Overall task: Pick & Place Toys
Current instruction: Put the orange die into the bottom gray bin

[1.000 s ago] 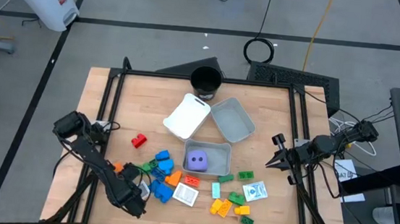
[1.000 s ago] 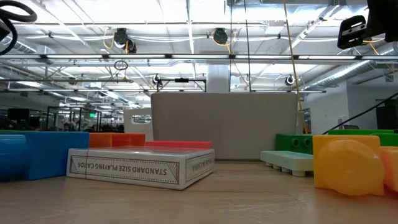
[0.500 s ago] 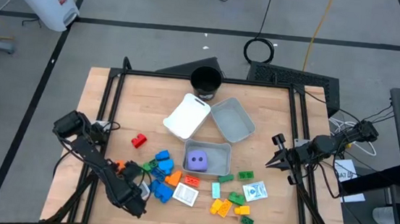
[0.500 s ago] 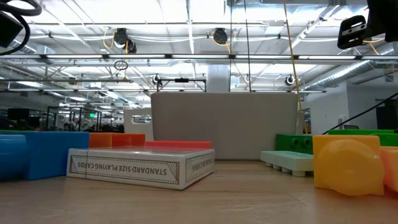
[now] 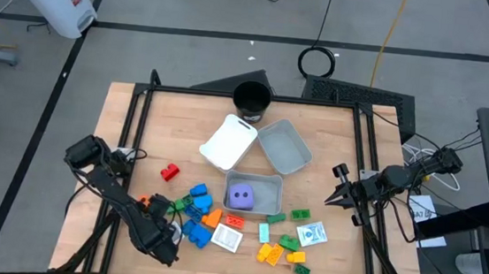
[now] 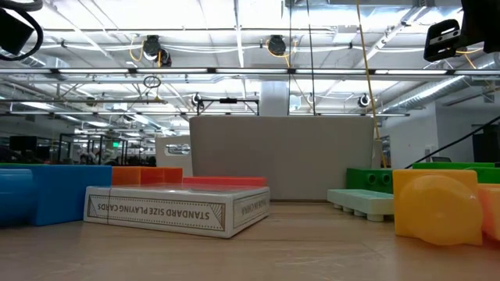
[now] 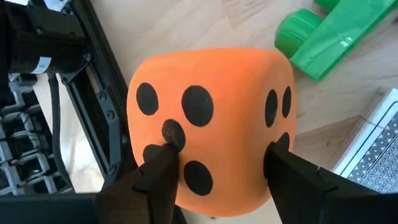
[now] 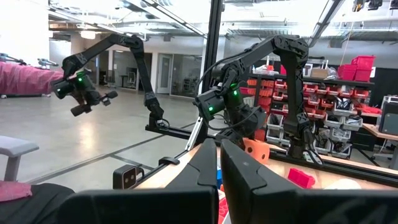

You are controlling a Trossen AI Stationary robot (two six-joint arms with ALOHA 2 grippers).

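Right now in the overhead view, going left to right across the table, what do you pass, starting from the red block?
red block → white tray → purple die in its grey tray → empty grey tray → white tile → right gripper

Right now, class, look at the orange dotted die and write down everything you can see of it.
The orange die is a big, matt, soft-looking cube with rounded corners and black dots. It sits between the fingers of the left gripper, one dark finger on each side, pressing its faces. Light wooden tabletop lies behind it, a green block beside it. The high view shows only a sliver of orange at the table's left front.
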